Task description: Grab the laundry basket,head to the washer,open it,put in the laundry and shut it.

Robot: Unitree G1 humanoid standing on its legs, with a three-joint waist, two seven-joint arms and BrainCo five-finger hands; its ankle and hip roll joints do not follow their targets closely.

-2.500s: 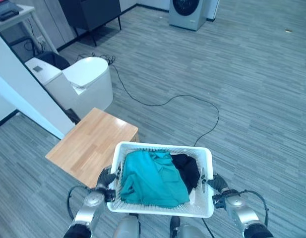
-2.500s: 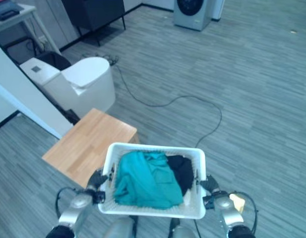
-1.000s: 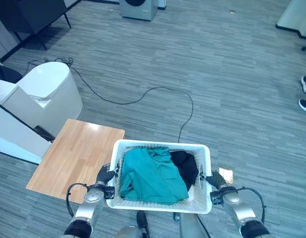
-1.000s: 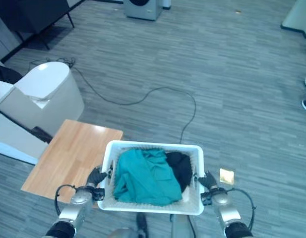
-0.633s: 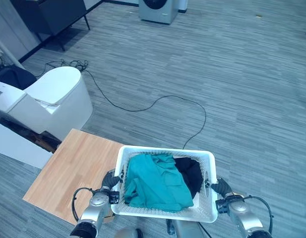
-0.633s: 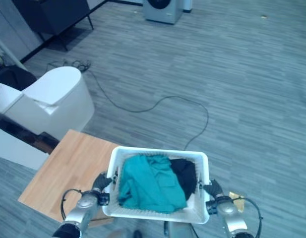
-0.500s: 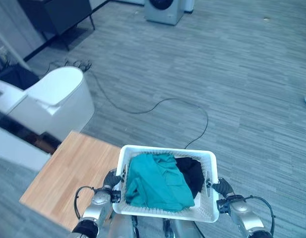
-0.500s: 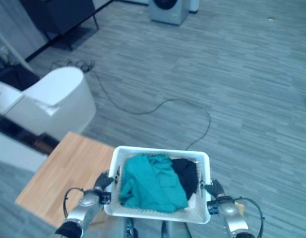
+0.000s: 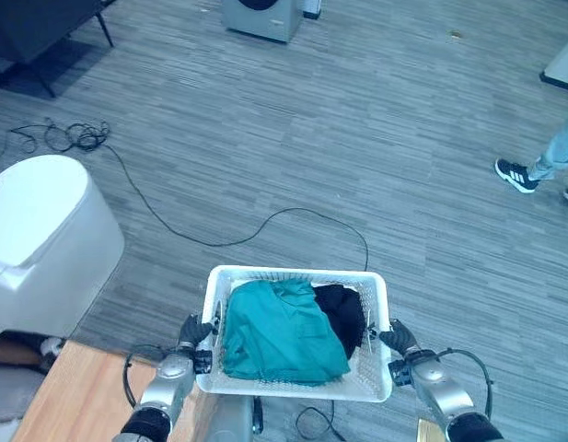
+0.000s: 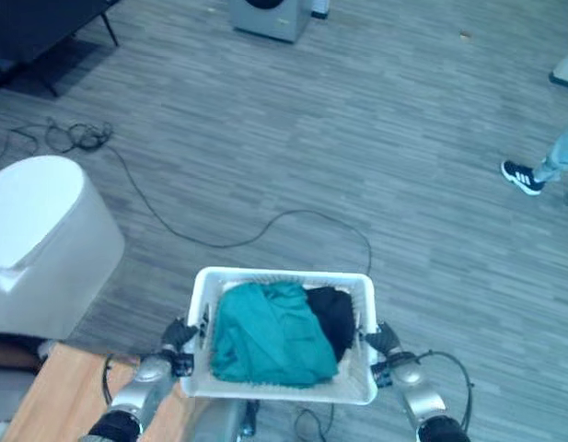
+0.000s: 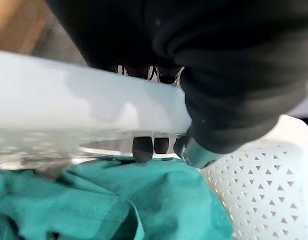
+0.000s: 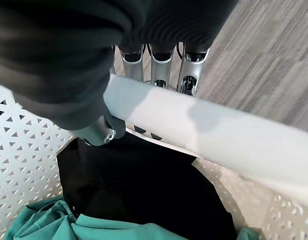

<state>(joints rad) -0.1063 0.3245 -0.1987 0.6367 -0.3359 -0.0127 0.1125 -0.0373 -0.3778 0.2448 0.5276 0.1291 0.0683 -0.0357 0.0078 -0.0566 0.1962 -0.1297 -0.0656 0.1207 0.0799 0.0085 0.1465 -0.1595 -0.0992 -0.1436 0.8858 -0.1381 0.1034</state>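
I carry a white perforated laundry basket (image 9: 373, 385) in front of me, above the floor. Inside lie a teal garment (image 9: 279, 330) and a black garment (image 9: 342, 312). My left hand (image 9: 193, 333) is curled round the basket's left rim (image 11: 84, 95), fingertips (image 11: 143, 149) hooked inside. On the opposite rim (image 12: 203, 131) my right hand (image 9: 399, 342) grips the same way, fingers (image 12: 158, 70) wrapped under it. The grey washer (image 9: 261, 16) stands far ahead at the top of the eye views.
A white rounded appliance (image 9: 35, 239) sits at the left, with a wooden table corner (image 9: 67, 401) at lower left. A black cable (image 9: 228, 241) snakes across the grey plank floor. A person's leg and shoe (image 9: 523, 170) stand at the right edge.
The camera has swung and advanced: the wooden table and white appliance slid to the lower left, and a person's leg came into view at the right. Both hands keep their hold on the basket.
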